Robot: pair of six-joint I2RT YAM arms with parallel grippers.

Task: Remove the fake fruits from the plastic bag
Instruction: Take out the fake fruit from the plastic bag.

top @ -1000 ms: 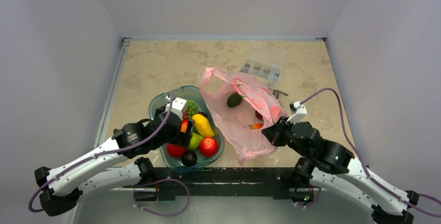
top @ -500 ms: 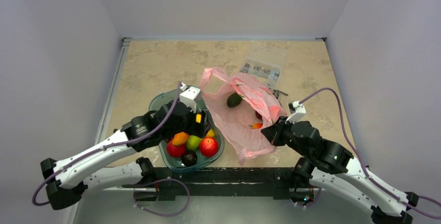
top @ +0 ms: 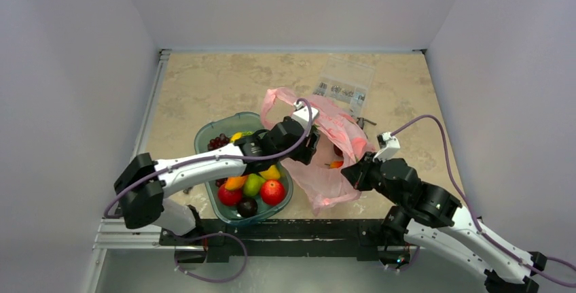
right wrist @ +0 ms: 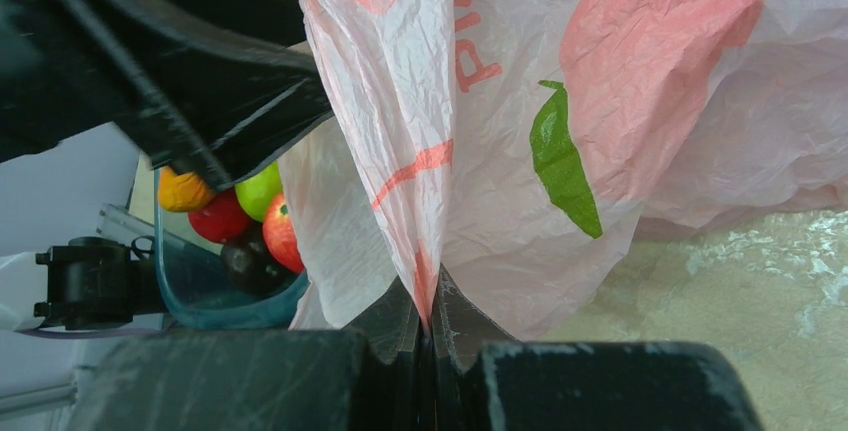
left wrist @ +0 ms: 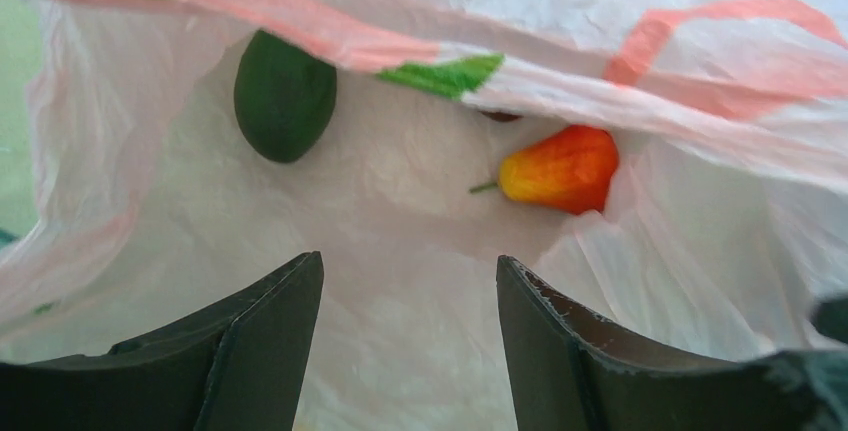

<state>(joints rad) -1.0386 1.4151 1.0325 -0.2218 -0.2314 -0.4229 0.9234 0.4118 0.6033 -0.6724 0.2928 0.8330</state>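
Note:
The pink plastic bag (top: 326, 187) lies right of the tray with its mouth open. My left gripper (top: 314, 149) is open and empty inside the bag's mouth (left wrist: 410, 281). Ahead of it in the left wrist view lie a dark green avocado (left wrist: 285, 96) and an orange-red pepper (left wrist: 562, 168) on the bag's floor (left wrist: 400, 191). A dark red fruit (left wrist: 497, 115) peeks from under a fold. In the top view the pepper (top: 336, 164) and red fruit (top: 337, 149) show; my arm hides the avocado. My right gripper (top: 349, 170) is shut on the bag's near edge (right wrist: 430, 291).
A teal tray (top: 204, 136) left of the bag holds red apples (top: 272, 191), a green pear (top: 253, 185), an orange fruit (top: 235, 182), a dark plum and grapes. A clear packet of metal parts (top: 345, 79) lies at the back right. The tray's edge (right wrist: 200, 286) shows in the right wrist view.
My left gripper let an orange fruit go into the tray, then swung right and forward into the bag's mouth. The right gripper has kept its hold on the bag.

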